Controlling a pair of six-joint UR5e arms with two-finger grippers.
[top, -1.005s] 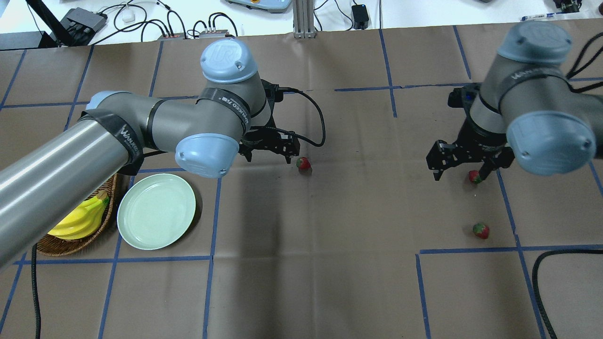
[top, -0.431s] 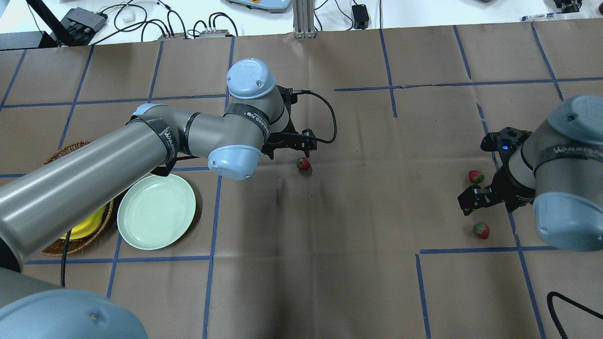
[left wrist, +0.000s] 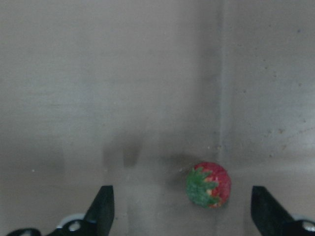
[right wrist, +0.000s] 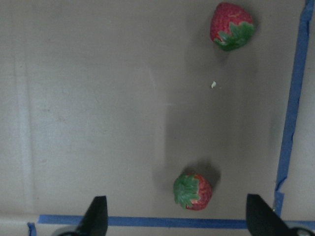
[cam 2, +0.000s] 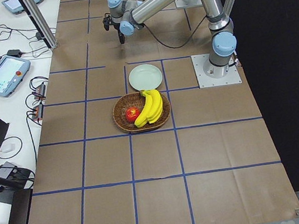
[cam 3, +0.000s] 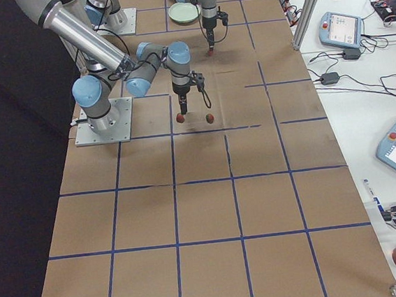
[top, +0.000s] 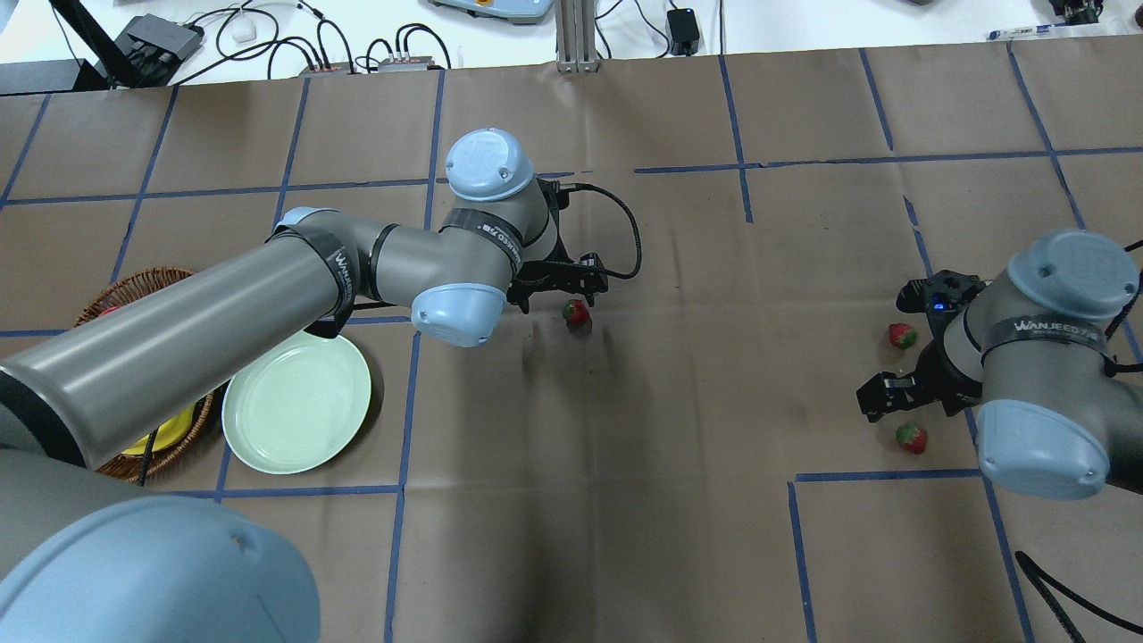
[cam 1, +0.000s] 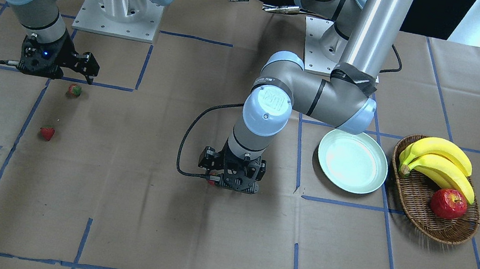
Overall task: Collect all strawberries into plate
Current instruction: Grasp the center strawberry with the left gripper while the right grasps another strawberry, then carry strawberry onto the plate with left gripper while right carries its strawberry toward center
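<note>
Three strawberries lie on the brown table cover. The middle strawberry (top: 576, 312) lies between the fingers of my open left gripper (top: 555, 300), nearer the right finger in the left wrist view (left wrist: 208, 185). My open right gripper (top: 906, 406) hovers over the near right strawberry (top: 912, 438), which shows between its fingers (right wrist: 193, 191). The far right strawberry (top: 903, 336) lies apart from it (right wrist: 231, 19). The pale green plate (top: 296, 400) is empty at the left, beside the basket.
A brown wicker basket (cam 1: 432, 228) holds bananas (cam 1: 442, 162) and a red apple (cam 1: 449, 204), to the left of the plate. A black cable (top: 625, 232) loops from my left wrist. Blue tape lines cross the table.
My left gripper has moved right and down around the middle strawberry. My right gripper has moved from the far right strawberry back to above the near one.
</note>
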